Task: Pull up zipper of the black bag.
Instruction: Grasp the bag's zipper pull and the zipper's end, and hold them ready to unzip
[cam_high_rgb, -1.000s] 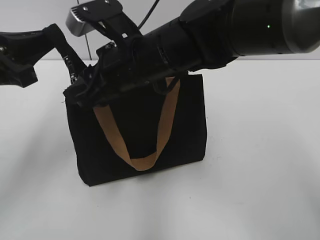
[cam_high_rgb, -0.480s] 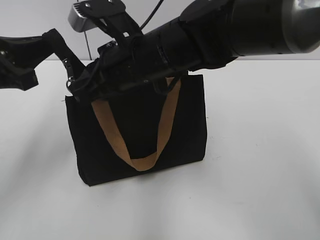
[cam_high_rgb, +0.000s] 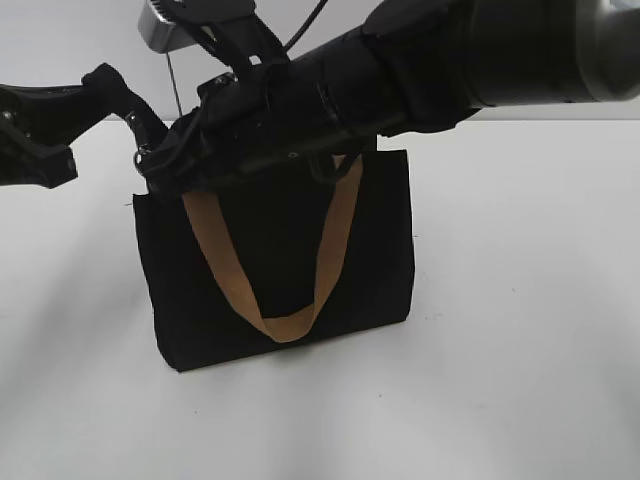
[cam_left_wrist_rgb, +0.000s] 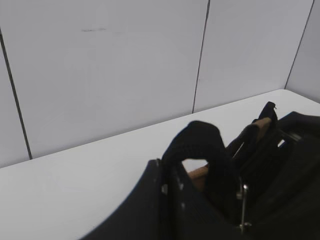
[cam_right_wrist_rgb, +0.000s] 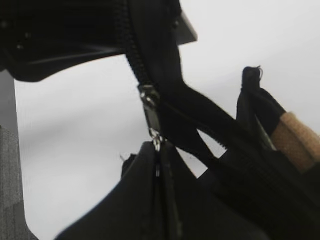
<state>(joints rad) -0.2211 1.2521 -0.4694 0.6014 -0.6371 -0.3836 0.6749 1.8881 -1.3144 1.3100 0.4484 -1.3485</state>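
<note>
- Against the picture from a second ago, we see the right gripper (cam_high_rgb: 150, 168) at the bag's upper left corner sitting a little higher, and the corner of the black bag (cam_high_rgb: 280, 260) still where it was; the left gripper (cam_high_rgb: 128, 112) has shifted only slightly.
- The right arm (cam_high_rgb: 400, 70) reaches in from the upper right, slanting down across the bag's top edge to that left corner.
- The left arm (cam_high_rgb: 40, 115) comes in level from the left edge, its tip just beside the same corner.
- In the right wrist view, we see the zipper (cam_right_wrist_rgb: 150, 107) as a toothed black line with a small silvery metal pull hanging from it, the pull's lower end pinched where the right jaws meet, so they are clamped on it.
- In the left wrist view, a loop of black fabric (cam_left_wrist_rgb: 200, 145) arches over the left jaws; we cannot tell whether they are together or apart.
- The bag stands upright on the white counter (cam_high_rgb: 520, 300), a matte black rectangle with a tan webbing strap (cam_high_rgb: 290, 320) hanging in a U down its front.
</note>
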